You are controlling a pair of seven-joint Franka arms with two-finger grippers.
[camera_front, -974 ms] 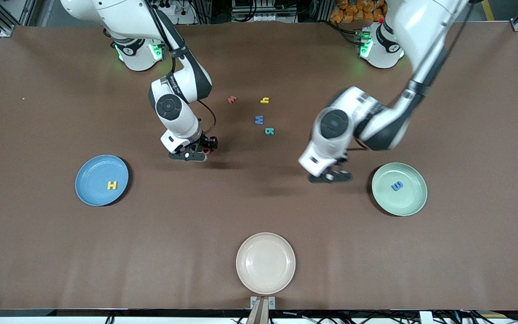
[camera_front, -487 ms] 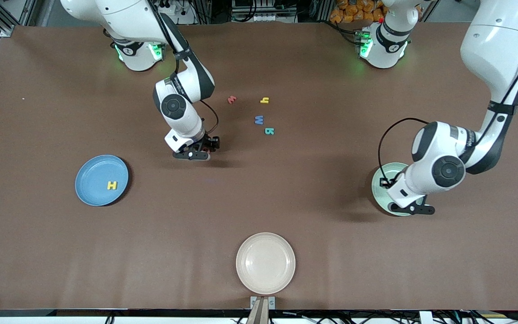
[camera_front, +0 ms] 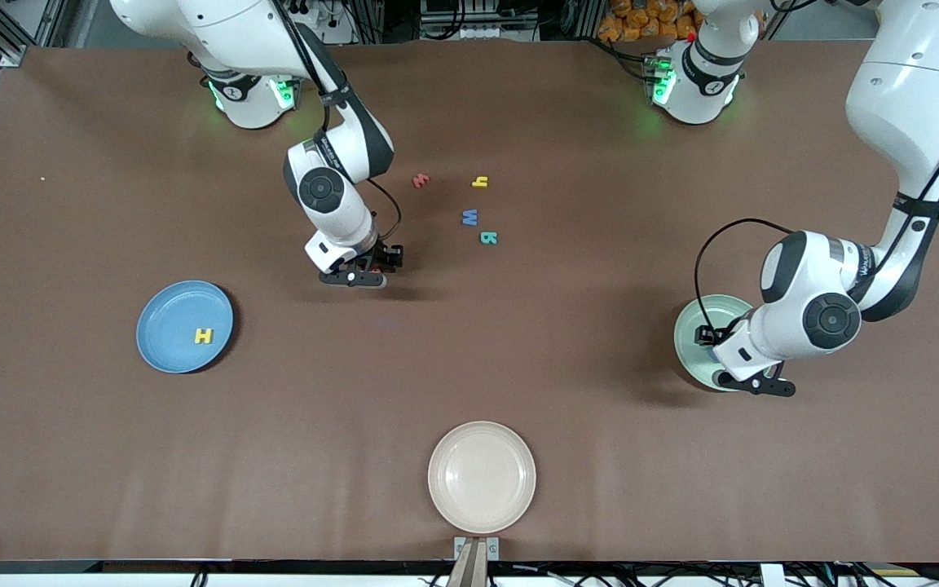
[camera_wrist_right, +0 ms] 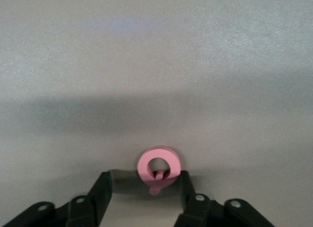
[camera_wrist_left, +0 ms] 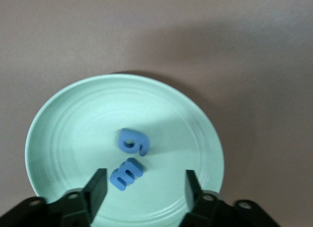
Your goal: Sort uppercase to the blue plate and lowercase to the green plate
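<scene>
Brown tabletop (camera_front: 469,367): H (camera_front: 204,335) on blue plate (camera_front: 168,342); w (camera_front: 421,180), h (camera_front: 480,182), W (camera_front: 469,217), R (camera_front: 488,238) wait unsorted.

Left wrist view: left gripper (camera_wrist_left: 145,185), fingers spread, hangs over green plate (camera_wrist_left: 73,134); g (camera_wrist_left: 133,141), m (camera_wrist_left: 126,173) dropped there as lowercase.

Right wrist view: right gripper (camera_wrist_right: 143,188) fingers flank Q (camera_wrist_right: 159,167), not yet clamped, lined up for pickup.

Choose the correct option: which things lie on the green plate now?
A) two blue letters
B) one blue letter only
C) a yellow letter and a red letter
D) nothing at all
A: the left wrist view shows two blue letters, g and m, lying on the green plate, with the left gripper open above them.
</scene>
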